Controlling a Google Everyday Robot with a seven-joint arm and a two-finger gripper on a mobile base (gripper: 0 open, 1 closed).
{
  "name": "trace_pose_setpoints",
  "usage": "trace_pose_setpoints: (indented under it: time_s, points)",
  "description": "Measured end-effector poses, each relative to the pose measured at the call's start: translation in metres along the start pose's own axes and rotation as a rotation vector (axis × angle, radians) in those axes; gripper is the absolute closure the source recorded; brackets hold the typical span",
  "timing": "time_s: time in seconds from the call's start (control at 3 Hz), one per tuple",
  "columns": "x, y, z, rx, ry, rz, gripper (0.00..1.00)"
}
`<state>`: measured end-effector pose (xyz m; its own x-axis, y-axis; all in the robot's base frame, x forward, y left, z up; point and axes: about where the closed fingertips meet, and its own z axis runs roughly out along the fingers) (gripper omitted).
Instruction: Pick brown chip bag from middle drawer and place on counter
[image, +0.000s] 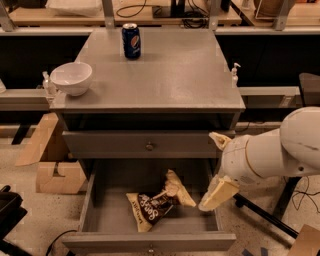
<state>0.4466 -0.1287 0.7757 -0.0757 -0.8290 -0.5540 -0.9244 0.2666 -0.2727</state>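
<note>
In the open drawer (107, 215), pulled out at the bottom of the cabinet, the brown chip bag (157, 204) lies crumpled on the drawer floor, slightly right of centre, with one cream-yellow end pointing up and to the right. The end effector (218, 193) hangs over the drawer's right side, just beside that end of the bag. Contact between them is not evident, and the end effector is open. The white arm (270, 152) reaches in from the right edge. Above, the drawer (125, 145) with the small round knob is shut. On the desk (170, 75) a blue soda can (131, 41) stands near the back and a white bowl (72, 77) sits at the front left corner, well apart.
</note>
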Motion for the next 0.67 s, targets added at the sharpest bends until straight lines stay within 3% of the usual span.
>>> trace_pose_setpoints:
  time_s: [0.33,0.67]
  points:
    - [0.028,0.016,0.046,-0.028,-0.011,0.028,0.0]
    - [0.066,0.024,0.099,0.012,0.006,0.005,0.0]
